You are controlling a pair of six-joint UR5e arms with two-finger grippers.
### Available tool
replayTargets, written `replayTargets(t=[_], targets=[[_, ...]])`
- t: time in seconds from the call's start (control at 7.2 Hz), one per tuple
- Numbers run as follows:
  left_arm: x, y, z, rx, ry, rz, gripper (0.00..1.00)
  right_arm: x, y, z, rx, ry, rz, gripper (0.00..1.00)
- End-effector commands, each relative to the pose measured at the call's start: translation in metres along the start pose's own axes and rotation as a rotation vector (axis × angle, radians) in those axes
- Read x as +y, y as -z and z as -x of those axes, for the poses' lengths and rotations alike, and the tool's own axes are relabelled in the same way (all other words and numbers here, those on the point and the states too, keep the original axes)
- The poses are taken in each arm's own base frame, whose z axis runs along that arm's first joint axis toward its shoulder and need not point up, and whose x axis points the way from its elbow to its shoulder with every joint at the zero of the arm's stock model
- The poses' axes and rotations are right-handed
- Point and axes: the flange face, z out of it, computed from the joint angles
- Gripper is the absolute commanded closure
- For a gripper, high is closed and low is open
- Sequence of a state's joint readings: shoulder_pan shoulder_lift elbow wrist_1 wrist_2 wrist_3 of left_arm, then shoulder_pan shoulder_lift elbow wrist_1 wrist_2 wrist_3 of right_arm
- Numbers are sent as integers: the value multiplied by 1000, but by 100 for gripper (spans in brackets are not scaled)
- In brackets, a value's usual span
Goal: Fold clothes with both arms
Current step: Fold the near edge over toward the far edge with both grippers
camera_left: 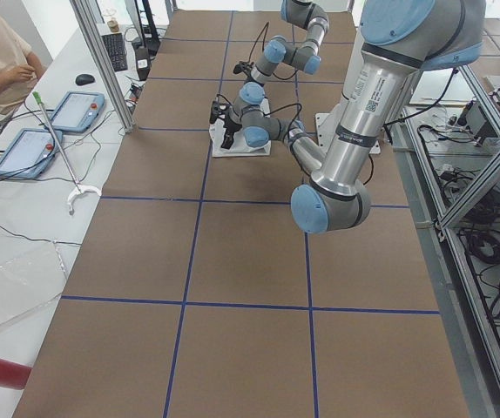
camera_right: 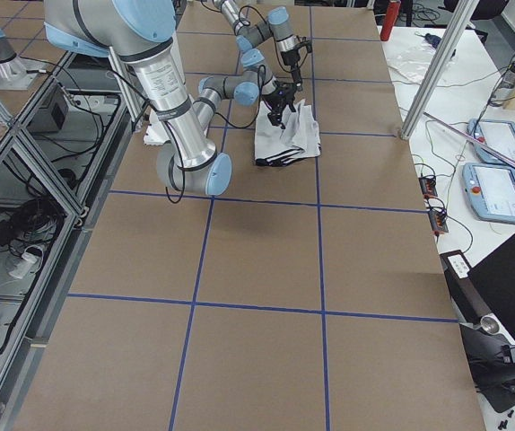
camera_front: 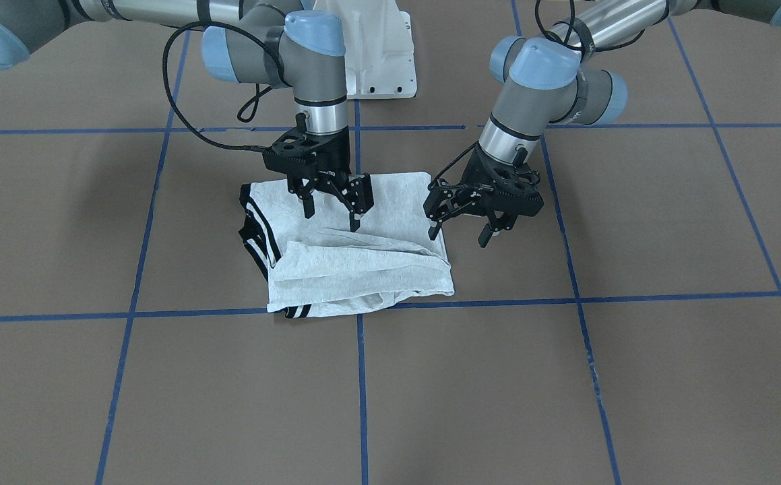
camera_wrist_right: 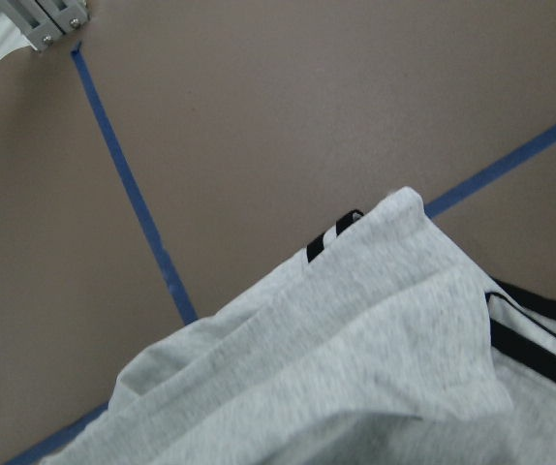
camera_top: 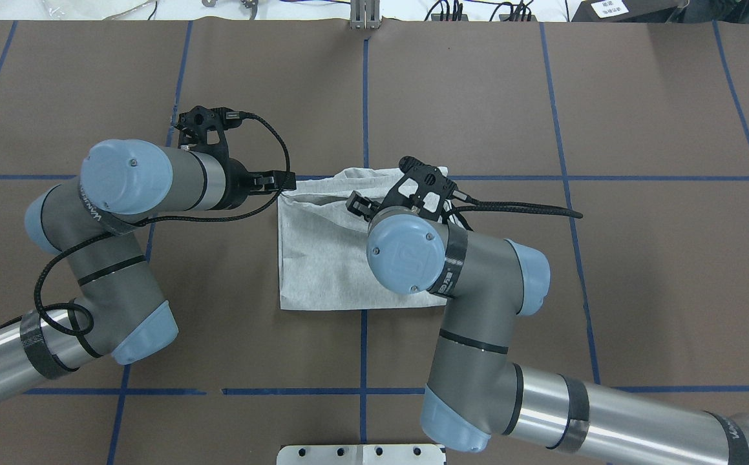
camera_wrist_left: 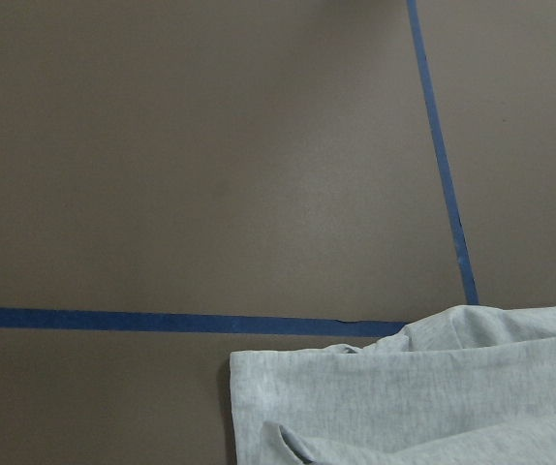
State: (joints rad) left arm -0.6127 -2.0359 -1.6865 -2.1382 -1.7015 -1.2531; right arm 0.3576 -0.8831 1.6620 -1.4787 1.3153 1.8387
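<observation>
Brown table covering (camera_front: pixel 390 404), crossed by blue tape lines, filled the foreground of the front-facing view. Both arms reached in from the far side. Between them the T-shirt (camera_front: pixel 363 269) lay as a loosely folded, roughly square bundle, so its long axis was hard to call. Its black-striped trim was on the side away from the left arm.

The cloth lay directly beneath the right gripper (camera_front: pixel 331 217). That claw pointed down with its fingers spread apart and empty, their tips well above the upper layer. The left gripper (camera_front: pixel 459 237) was tilted, also spread and empty, and hung over bare table. From it the shirt lay just to the inner side, towards the other arm. Its inner fingertip was at the cloth's edge, but well above it and not touching. The right arm looked better placed for the next grasp.
</observation>
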Motion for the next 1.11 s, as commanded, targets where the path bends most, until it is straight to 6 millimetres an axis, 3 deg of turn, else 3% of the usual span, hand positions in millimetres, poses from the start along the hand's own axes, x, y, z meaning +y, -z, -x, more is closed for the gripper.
replayTargets(t=[0.0,0.14,0.28,0.42,0.69,0.83,0.97], targets=[[1,0,1,0,2,2,0,32,-27,-15,50,48,-28,0],[1,0,1,0,3,2,0,14,-46,-18,83,49,-60,0],[1,1,0,1,1,2,0,-15,-61,-6,111,69,-93,0],[1,0,1,0,3,2,0,-53,-93,2,173,82,-137,0],[1,1,1,1,3,2,0,-169,-143,32,314,121,-167,0],[1,1,1,1,4,2,0,-220,-141,27,337,139,-164,0],[2,2,0,4,3,2,0,-244,-134,28,335,149,-125,0]])
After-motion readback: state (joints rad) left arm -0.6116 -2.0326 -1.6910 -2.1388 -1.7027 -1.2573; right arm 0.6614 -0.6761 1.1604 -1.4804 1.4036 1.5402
